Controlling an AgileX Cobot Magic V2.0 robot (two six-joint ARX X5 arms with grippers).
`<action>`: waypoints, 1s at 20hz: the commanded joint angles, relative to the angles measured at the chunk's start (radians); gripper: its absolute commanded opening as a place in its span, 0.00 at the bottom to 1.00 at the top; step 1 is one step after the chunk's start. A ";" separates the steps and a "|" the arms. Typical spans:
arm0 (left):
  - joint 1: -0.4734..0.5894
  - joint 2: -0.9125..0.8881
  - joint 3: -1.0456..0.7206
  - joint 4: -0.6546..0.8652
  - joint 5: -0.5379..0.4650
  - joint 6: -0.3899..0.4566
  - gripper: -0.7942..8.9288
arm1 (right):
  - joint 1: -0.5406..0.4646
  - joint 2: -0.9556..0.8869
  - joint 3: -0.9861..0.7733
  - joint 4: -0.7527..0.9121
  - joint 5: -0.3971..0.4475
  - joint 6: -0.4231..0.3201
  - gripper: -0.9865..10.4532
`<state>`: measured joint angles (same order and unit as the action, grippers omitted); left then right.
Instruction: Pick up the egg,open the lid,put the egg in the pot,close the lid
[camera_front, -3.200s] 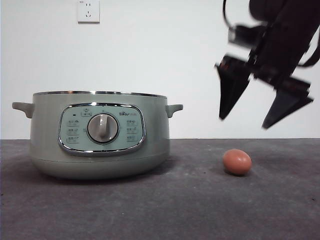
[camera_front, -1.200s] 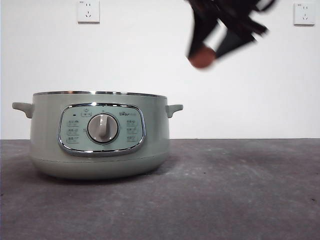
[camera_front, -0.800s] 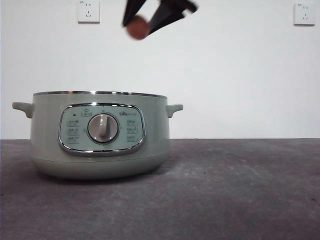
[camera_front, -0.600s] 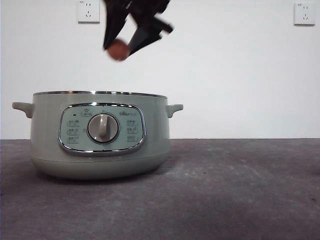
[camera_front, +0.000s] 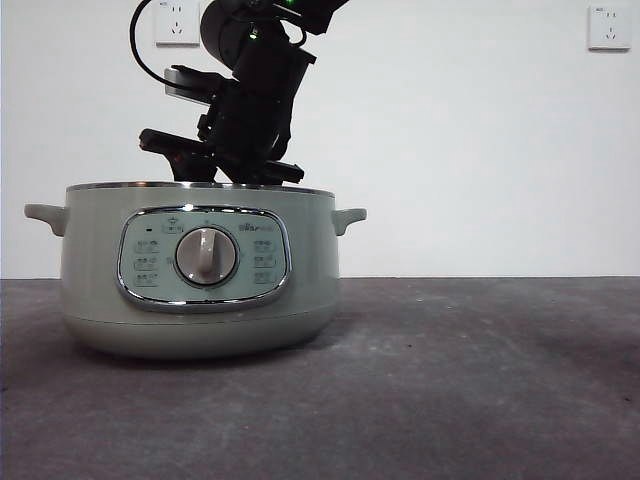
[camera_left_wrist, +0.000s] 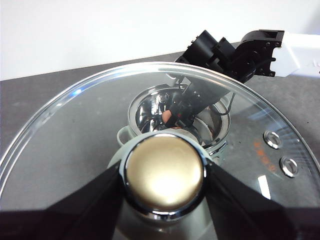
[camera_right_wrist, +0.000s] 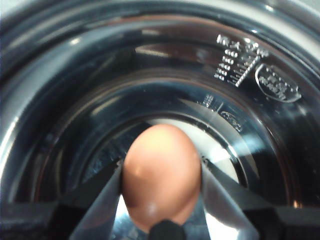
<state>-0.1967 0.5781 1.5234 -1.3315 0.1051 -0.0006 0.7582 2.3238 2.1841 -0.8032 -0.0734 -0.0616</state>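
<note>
Two tools are at work here. The right tool has its jaws closed against the sides of the egg and hangs inside the mouth of the pot, the egg held above the shiny inner bowl and not yet resting on it (the front view hides the egg behind the pot's wall). The left tool is clamped on the knob of the lid, holding the glass lid up in the air to the near side of the pot, well clear of the rim — through the glass the open pot and the right arm show below. The pot stands on the left part of the dark desk, its dial facing near.

The risks, as I judge them: let go from this height, the egg could crack on the metal bottom or roll hard against the wall; and if the lid comes down before the right arm is out, its chrome rim would strike that arm.

Counted: one egg, one lid, one pot, two tools.
</note>
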 joint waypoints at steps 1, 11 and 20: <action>0.003 -0.009 0.010 0.016 0.003 0.009 0.07 | 0.007 0.031 0.005 -0.017 0.016 -0.029 0.08; 0.003 -0.009 0.010 0.016 0.003 0.010 0.07 | 0.015 0.062 0.005 -0.078 0.037 -0.047 0.27; 0.003 -0.009 0.010 0.016 0.003 0.013 0.07 | 0.013 0.008 0.299 -0.304 0.037 -0.021 0.42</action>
<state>-0.1967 0.5785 1.5234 -1.3315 0.1051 -0.0002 0.7700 2.3405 2.4935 -1.1259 -0.0341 -0.0902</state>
